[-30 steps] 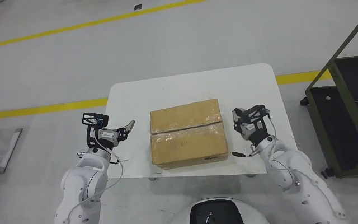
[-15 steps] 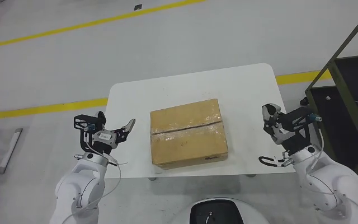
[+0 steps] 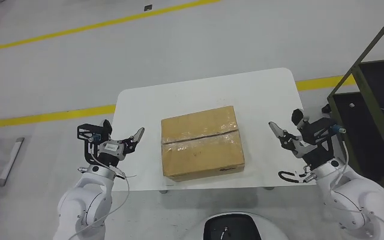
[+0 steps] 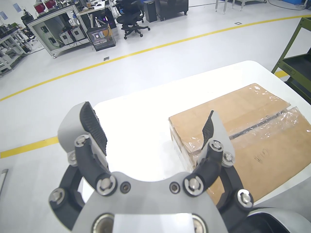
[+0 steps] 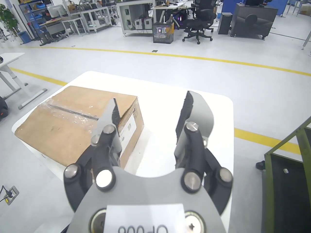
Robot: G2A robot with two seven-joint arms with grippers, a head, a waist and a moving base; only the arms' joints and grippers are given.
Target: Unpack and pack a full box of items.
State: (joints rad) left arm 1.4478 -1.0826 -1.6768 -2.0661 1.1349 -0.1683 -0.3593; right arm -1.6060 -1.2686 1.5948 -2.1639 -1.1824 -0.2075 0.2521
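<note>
At nine o'clock from the box [image 3: 201, 143], over the edge of the white table [image 3: 264, 96], the left gripper [image 4: 151, 124] hangs with fingers spread wide, holding nothing. The taped cardboard box sits mid-table, flaps closed. At three o'clock from it, the right gripper [image 5: 150, 106] is likewise wide open and empty, clear of the cardboard.

Box [image 3: 202, 143]: plain tan cardboard. Tape [image 3: 201, 138] on centre seam: clear, glossy. Label [image 5: 128, 128] on box end: white, black print.
Counter [image 3: 258, 96]: white.
Left pincer [image 4: 148, 112], right pincer [image 5: 150, 100]: silver metal, black links, black ribbed pads [image 4: 96, 127].
Floor [image 3: 72, 60]: pale grey, yellow lines [image 3: 108, 23].
Cart [image 4: 290, 47]: olive green frame, black shelves.
</note>
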